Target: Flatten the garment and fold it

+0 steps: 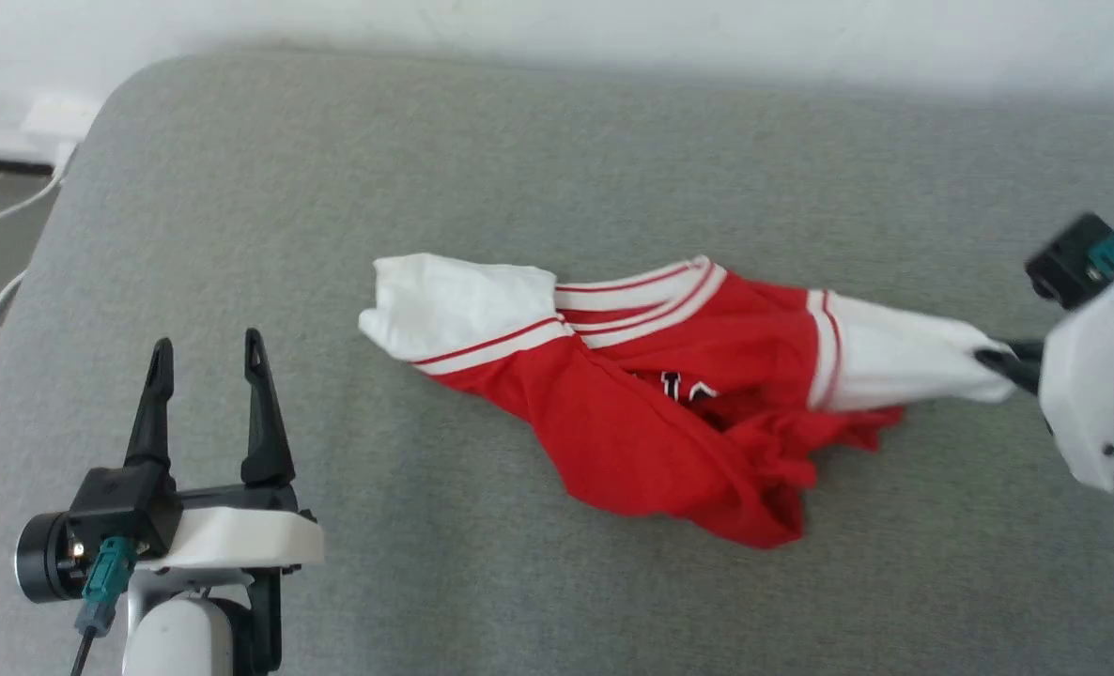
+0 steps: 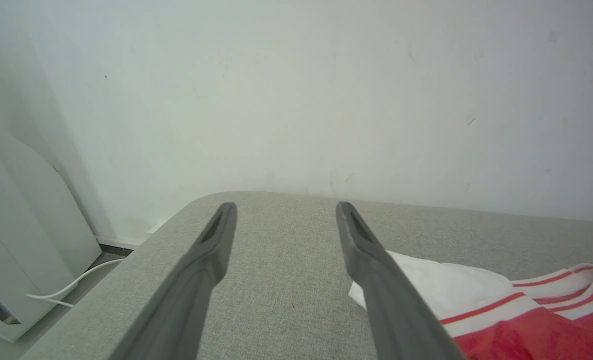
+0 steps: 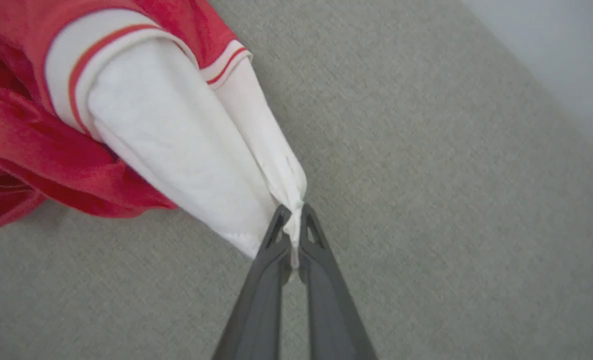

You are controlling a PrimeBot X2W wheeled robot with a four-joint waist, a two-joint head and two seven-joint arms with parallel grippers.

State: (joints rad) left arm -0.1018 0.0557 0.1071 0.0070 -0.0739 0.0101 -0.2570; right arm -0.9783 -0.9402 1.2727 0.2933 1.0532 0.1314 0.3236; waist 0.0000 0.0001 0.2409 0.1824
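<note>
Gripping the red jersey (image 1: pixel 670 413) by its right sleeve (image 1: pixel 886 361), the right gripper (image 3: pixel 291 212) is clamped tight; flattening seems under way. The left gripper (image 1: pixel 205 361), spread wide and empty, should next take the left sleeve (image 1: pixel 463 305).

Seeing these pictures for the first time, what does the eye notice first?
A crumpled red jersey T-shirt lies bunched in the middle of the grey fabric surface. The right tool is shut on the tip of its white sleeve, drawn to a point. The left tool stands open at the near left, apart from it.
</note>
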